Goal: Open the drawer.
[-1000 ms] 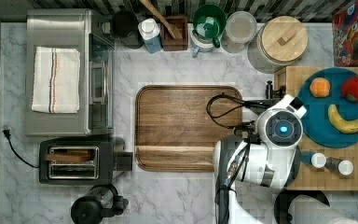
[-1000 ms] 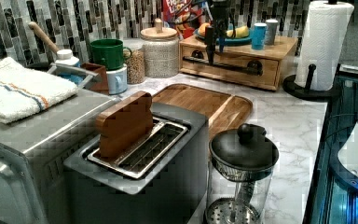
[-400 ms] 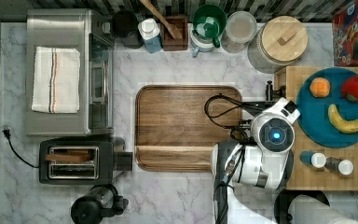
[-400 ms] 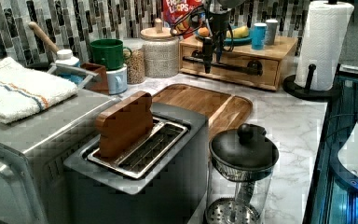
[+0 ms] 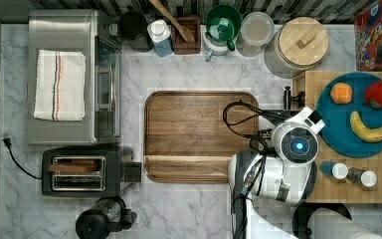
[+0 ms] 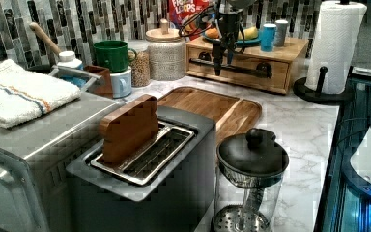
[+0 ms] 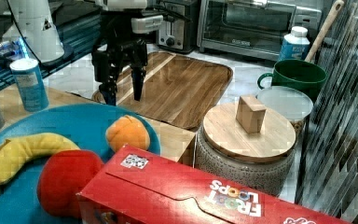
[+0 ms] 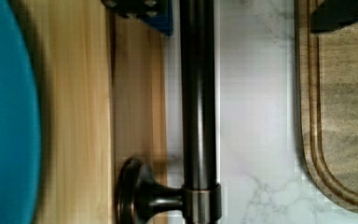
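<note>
Above the black bar handle (image 8: 199,93) of the drawer (image 6: 241,71), the hand (image 7: 123,95) is hanging with its two fingers (image 7: 108,93) spread apart and pointing down. One finger is standing on each side of the bar in the wrist view, and neither is touching it.

The drawer is sitting closed in a light wooden box (image 5: 353,194) at the top view's right, on the marble worktop (image 5: 189,209). Its front is facing the walnut cutting board (image 5: 194,134), which is lying just beside it with a strip of worktop between them.

On top of the box, a blue plate (image 5: 358,142) is carrying an orange (image 5: 341,92), a red fruit (image 5: 379,94) and a banana (image 5: 369,130). Two small shakers (image 5: 338,171) are standing near the plate.

At the left view's right, a paper towel roll (image 6: 337,43) is standing upright beside the box. A cereal box (image 7: 177,196) is lying in front of the plate in the right view.
</note>
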